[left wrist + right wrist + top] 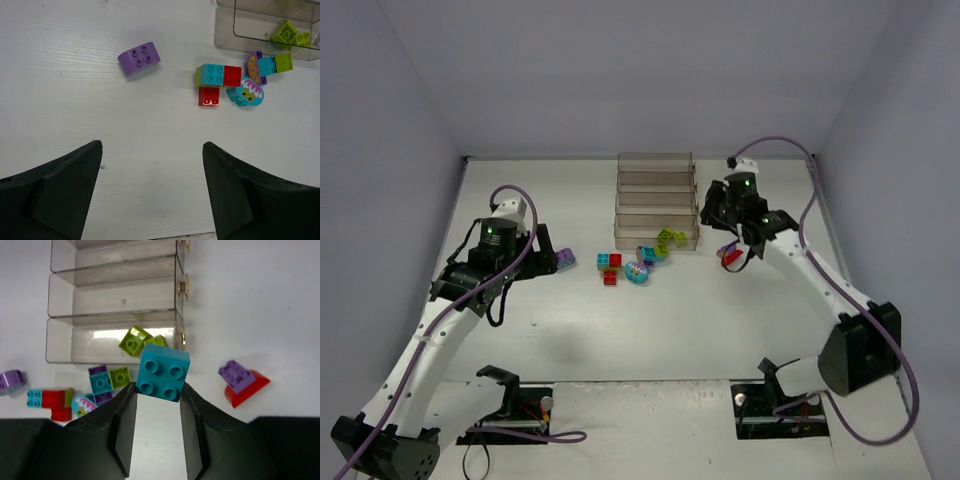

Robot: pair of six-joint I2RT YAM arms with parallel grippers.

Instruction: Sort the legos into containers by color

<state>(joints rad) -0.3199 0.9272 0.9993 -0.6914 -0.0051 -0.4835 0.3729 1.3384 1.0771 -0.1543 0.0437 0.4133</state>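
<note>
My right gripper (157, 387) is shut on a teal four-stud brick (162, 372), held above the table at the right side of the clear tray rack (75, 345). Two lime bricks (137, 341) lie in the lowest tray. My left gripper (152, 150) is open and empty above bare table, with a purple brick (139, 58) ahead of it. A teal-red stack (218, 76), a red brick (208, 96), a teal rounded piece with a face (245, 93) and a purple-teal-lime stack (267, 65) lie in front of the rack (655, 180).
A red curved piece with a purple brick on it (243, 382) lies on the table right of the rack, near my right gripper (725, 225). The upper trays look empty. White walls enclose the table on three sides.
</note>
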